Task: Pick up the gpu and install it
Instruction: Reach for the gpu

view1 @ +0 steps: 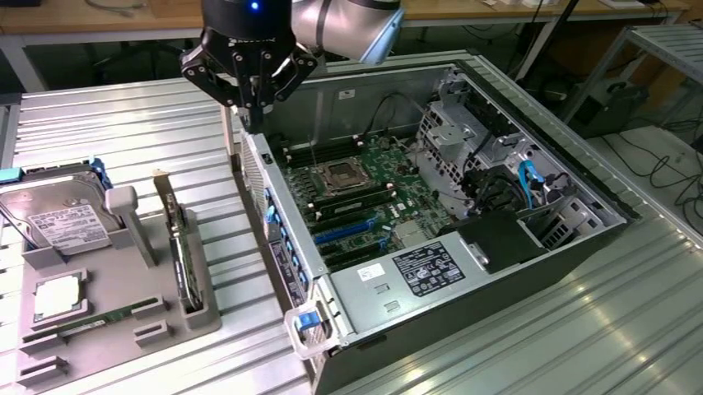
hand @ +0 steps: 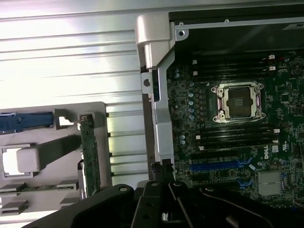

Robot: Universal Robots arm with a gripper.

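On the desk (view1: pixel 132 132), toward the exterior view's right: open computer case (view1: pixel 495 329), motherboard (view1: pixel 363 193) inside. Just beside it, leftward: holder (view1: pixel 110 329) with gpu (view1: pixel 176 239) upright (edge-on), hard drive (view1: pixel 55 222) further left, probably a memory stick (view1: pixel 97 318) nearer. Above case wall: hand (view1: pixel 255 123).

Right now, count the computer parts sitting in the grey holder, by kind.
Hard drive: 1
gpu: 1
Processor chip: 1
Memory stick: 1
Total: 4
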